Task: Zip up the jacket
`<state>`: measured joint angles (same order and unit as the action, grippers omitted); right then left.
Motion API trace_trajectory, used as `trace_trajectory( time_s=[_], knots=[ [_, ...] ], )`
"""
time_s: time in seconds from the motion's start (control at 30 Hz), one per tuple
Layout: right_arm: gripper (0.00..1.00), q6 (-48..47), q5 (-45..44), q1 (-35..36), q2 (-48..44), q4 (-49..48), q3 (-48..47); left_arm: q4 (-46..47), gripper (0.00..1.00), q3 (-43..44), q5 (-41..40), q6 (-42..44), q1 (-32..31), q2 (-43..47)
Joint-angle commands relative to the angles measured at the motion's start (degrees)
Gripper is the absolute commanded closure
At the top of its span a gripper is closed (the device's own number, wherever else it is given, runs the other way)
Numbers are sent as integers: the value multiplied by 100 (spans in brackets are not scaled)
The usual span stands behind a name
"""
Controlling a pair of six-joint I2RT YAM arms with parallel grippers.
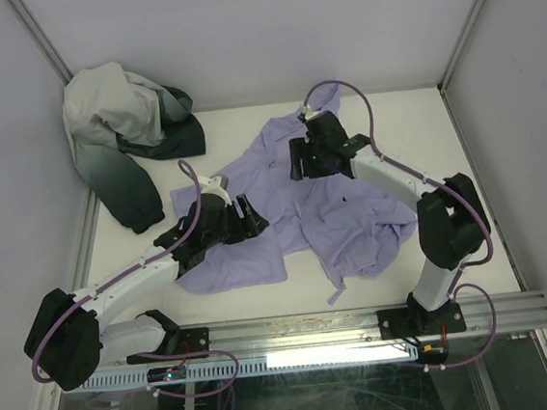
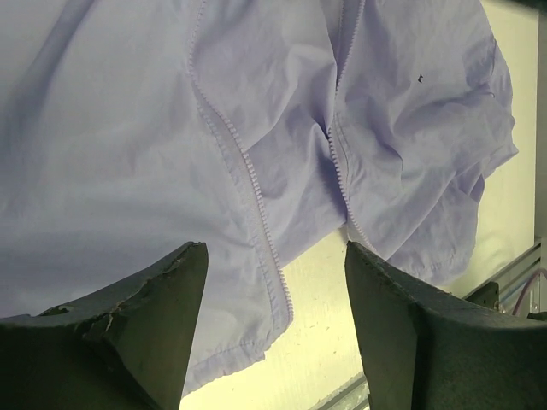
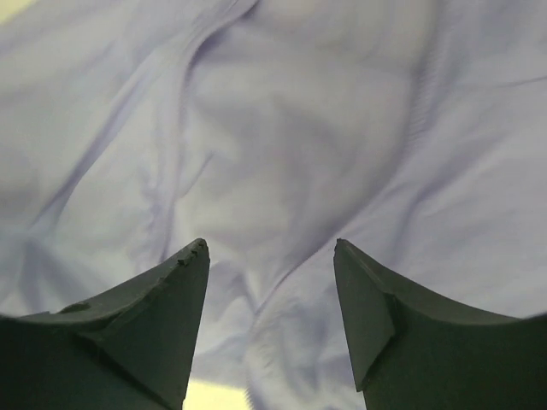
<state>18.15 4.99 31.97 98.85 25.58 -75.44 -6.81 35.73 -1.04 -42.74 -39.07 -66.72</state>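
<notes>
**Lavender jacket, front open: zipping not begun**

Left jaws: spread wide, holding nothing. The fingers point(image 2: 128, 333) hover above the jacket's point(image 1: 322, 200) lower front, framing the gap between its two panels.

Right jaws: likewise well apart with no grip. The fingers point(image 3: 128, 342) hang low over rumpled cloth near the garment's far end, and no fold is caught between them.

Zipper, left tooth row point(image 2: 248, 175) and right tooth row point(image 2: 342, 162): both lie exposed. They are farther apart higher up and come closer toward the hem, with bare desk point(image 2: 316, 307) showing between them. No slider can be made out in any view. A small dark speck point(image 2: 420, 79) sits on the right panel, too small to identify.

Jacket, position: spread crumpled across the middle of the desk, between the left arm point(image 1: 125, 277) and the right arm point(image 1: 397, 174). One sleeve trails toward the near rail point(image 1: 362, 322).

Progress, judged: nothing is done. Left to do are aligning the bottom ends, seating the pin in the slider and drawing it up.

Surroundings: a white-to-dark-green garment point(image 1: 121, 132) is heaped in the far left corner, well apart from the jacket. Pale enclosure walls stand on three sides.

Obstacles, judged: thin, floppy fabric and deep wrinkles by the tracks, and a slider whose position is unknown
</notes>
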Motion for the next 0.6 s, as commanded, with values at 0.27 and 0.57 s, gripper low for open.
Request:
trace_trajectory(
  time_s=[0.27, 0.57],
  knots=[
    [55, -542, -1595, -680, 1672, -187, -1676, 243, 33, 144, -64, -23, -72, -221],
    [85, -453, -1066, -792, 2511, -191, -2361, 332, 33, 46, 34, -78, -73, -484]
  ],
)
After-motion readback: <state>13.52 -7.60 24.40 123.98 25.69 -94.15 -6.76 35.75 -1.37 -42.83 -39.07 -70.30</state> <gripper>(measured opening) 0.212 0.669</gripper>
